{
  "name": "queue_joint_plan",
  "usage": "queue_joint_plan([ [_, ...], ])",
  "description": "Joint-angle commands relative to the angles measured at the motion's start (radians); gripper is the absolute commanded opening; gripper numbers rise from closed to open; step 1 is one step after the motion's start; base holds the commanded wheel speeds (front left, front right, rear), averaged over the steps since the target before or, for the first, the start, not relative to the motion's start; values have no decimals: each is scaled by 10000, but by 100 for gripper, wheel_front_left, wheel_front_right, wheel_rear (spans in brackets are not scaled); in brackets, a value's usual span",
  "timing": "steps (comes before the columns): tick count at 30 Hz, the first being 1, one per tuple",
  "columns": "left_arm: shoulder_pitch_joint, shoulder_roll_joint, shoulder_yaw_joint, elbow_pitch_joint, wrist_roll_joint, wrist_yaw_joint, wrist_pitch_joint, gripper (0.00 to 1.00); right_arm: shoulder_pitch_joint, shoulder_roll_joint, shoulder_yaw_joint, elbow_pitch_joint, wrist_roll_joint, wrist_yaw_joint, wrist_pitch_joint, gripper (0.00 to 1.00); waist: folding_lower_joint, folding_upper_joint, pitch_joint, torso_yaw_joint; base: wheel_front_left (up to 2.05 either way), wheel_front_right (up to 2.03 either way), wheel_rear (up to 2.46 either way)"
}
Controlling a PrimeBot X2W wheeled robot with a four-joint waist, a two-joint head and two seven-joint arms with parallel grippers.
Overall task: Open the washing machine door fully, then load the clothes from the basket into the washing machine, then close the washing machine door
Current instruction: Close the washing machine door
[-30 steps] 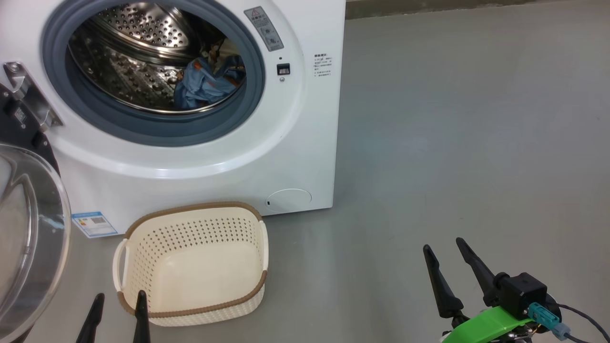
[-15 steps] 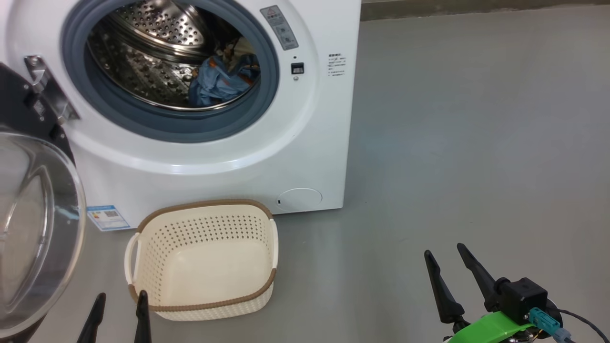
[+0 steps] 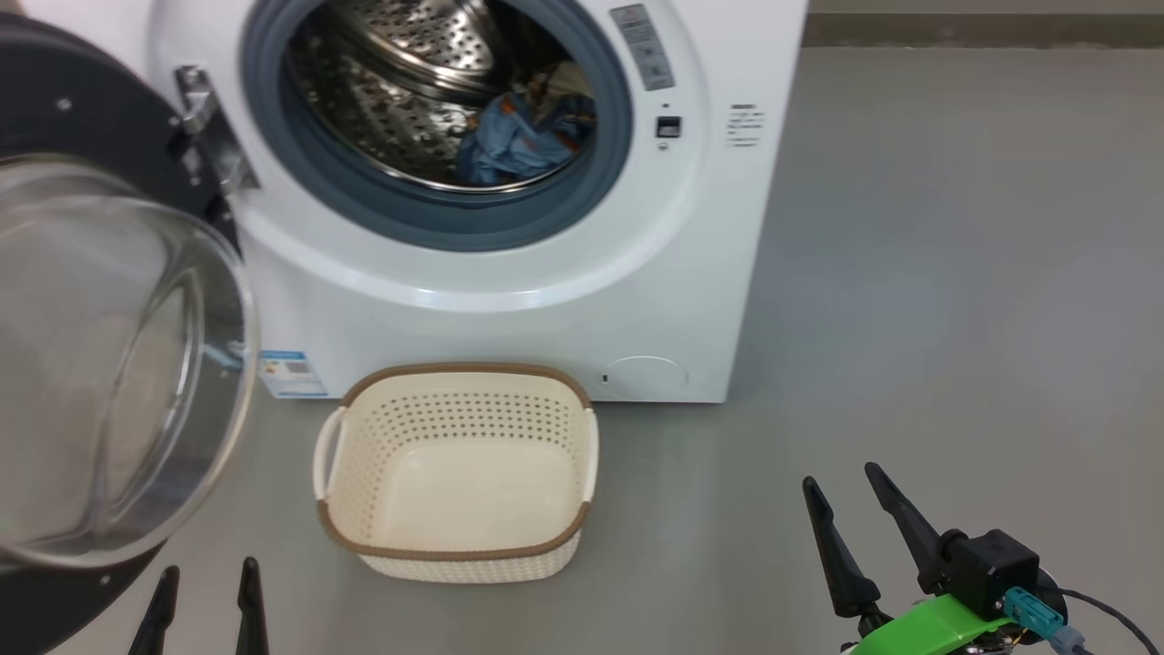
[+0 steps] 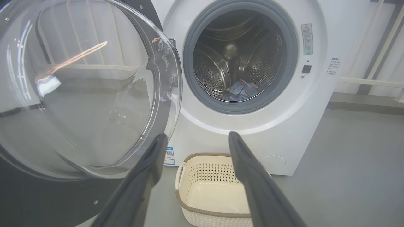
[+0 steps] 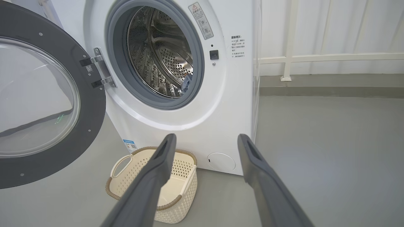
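The washing machine (image 3: 509, 309) stands at the top of the head view with its drum exposed. Its door (image 3: 109, 364) is swung wide open to the left, glass bowl toward me. The clothes (image 3: 523, 136), a light blue bundle, lie inside the drum and show again in the left wrist view (image 4: 241, 91). The basket (image 3: 459, 369) sits empty on the floor in front of the machine. My left gripper (image 3: 207, 569) is open at the lower left, near the door's lower edge. My right gripper (image 3: 838, 477) is open at the lower right, well apart from the basket.
Bare grey floor (image 3: 955, 273) stretches to the right of the machine. A white railing (image 5: 315, 58) runs along the wall behind. The open door (image 4: 79, 94) takes up the space left of the basket (image 4: 202, 154).
The camera has turned left, so the machine, basket and door sit further right in the picture. Both grippers stay open and empty.
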Motion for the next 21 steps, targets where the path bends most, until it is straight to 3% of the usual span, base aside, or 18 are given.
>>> queue_joint_plan([
  [1,-323,85,353,-171,-97,14,-57,100,-132,13,243,-278,135,16,-120,100,0,-1,8,536,0,0,0],
  [9,-393,85,451,-71,-172,-30,-57,100,-140,13,200,-314,23,16,-120,100,0,-1,47,1481,0,0,0],
  [21,-454,85,508,78,-540,253,-57,100,-218,13,230,-458,-131,16,-120,100,0,-1,77,2864,0,0,0],
])
